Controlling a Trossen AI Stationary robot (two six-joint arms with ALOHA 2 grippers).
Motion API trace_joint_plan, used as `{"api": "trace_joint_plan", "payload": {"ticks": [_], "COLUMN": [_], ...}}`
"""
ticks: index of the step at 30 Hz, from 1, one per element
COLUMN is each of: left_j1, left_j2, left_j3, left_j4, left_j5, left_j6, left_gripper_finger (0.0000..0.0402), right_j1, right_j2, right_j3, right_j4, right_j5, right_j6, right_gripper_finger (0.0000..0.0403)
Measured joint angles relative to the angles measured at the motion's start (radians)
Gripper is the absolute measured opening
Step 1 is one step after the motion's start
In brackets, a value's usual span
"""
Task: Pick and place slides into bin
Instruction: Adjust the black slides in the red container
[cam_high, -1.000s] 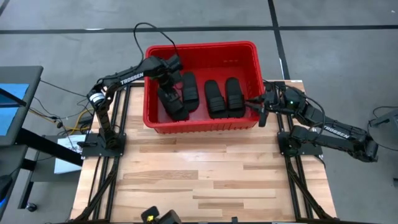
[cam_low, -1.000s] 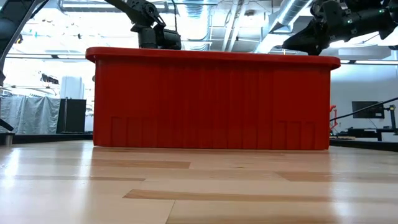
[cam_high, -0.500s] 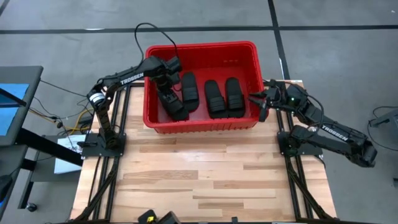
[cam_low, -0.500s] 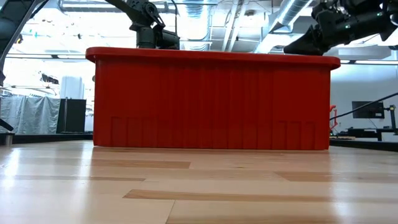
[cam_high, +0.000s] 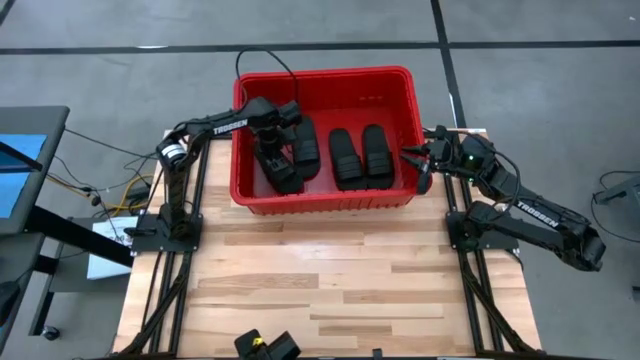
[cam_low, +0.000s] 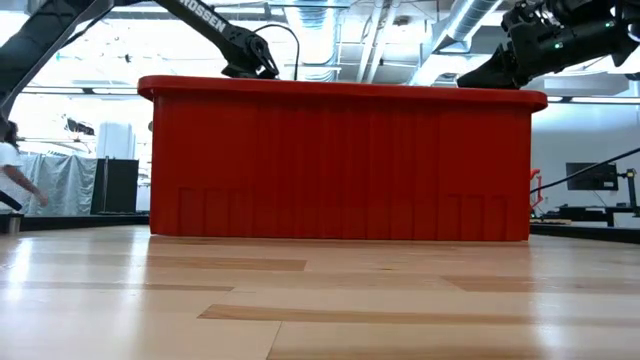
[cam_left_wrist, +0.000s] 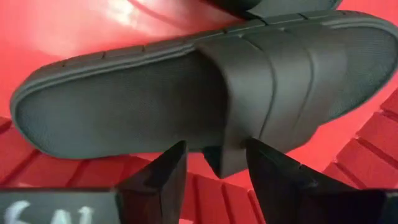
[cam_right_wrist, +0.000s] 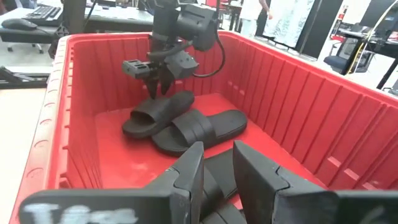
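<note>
- The left gripper (cam_high: 268, 150) is shown in the left half of the bin (cam_high: 322, 81) in the high view, directly over the leftmost slide (cam_high: 280, 168); in the left wrist view its fingers (cam_left_wrist: 155, 180) are seen apart, with the slide's strap (cam_left_wrist: 273, 93) just beyond the gap and no clamping visible.
- The leftmost slide is laid with its long axis slanted, running from upper left to lower right of the frame.
- The second slide (cam_high: 304, 143) is placed just right of it, its long axis nearly vertical in the frame; their contact is hidden by the gripper.
- The third slide (cam_high: 345, 157) and fourth slide (cam_high: 377, 153) are set side by side in the right half of the bin, long axes vertical.
- The right gripper (cam_high: 412, 160) is held over the bin's right rim, fingers (cam_right_wrist: 186, 180) parted and nothing between them.
- In the low view the slides are wholly hidden behind the bin's near wall.
</note>
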Motion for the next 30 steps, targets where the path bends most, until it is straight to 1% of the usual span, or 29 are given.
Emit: {"api": "trace_joint_plan", "payload": {"ticks": [3, 7, 11, 16, 21, 23, 25, 28, 30], "left_j1": [0.0, -0.006, -0.021, -0.034, -0.032, -0.032, -0.029, -0.024, -0.021], "left_j2": [0.003, 0.003, 0.003, 0.003, 0.004, 0.004, 0.004, 0.004, 0.004], "left_j3": [0.0, 0.0, 0.0, 0.0, 0.0, 0.0, 0.0, 0.004, 0.033], "left_j4": [0.007, 0.056, 0.095, 0.125, 0.179, 0.197, 0.219, 0.222, 0.202], "left_j5": [-0.001, 0.001, -0.035, -0.148, -0.319, -0.397, -0.45, -0.476, -0.45], "left_j6": [0.033, 0.122, 0.196, 0.297, 0.391, 0.427, 0.46, 0.481, 0.461], "left_gripper_finger": [0.0157, 0.0157, 0.0157, 0.0157, 0.0156, 0.0151, 0.0144, 0.0134, 0.0127], "right_j1": [0.0, 0.0, 0.0, 0.0, 0.0, 0.0, 0.0, 0.0, 0.0], "right_j2": [0.0, 0.0, 0.0, 0.0, 0.0, 0.0, 0.0, 0.0, 0.0], "right_j3": [0.0, 0.0, 0.0, 0.0, 0.0, 0.0, 0.0, 0.0, 0.0], "right_j4": [0.0, 0.0, 0.0, 0.0, 0.0, 0.0, 0.0, 0.0, 0.0], "right_j5": [0.0, 0.0, 0.0, 0.0, 0.0, 0.0, 0.0, 0.0, 0.0], "right_j6": [0.0, 0.0, 0.0, 0.0, 0.0, 0.0, 0.0, 0.0, 0.0], "right_gripper_finger": [0.0077, 0.0077, 0.0077, 0.0077, 0.0077, 0.0077, 0.0077, 0.0077, 0.0077]}}
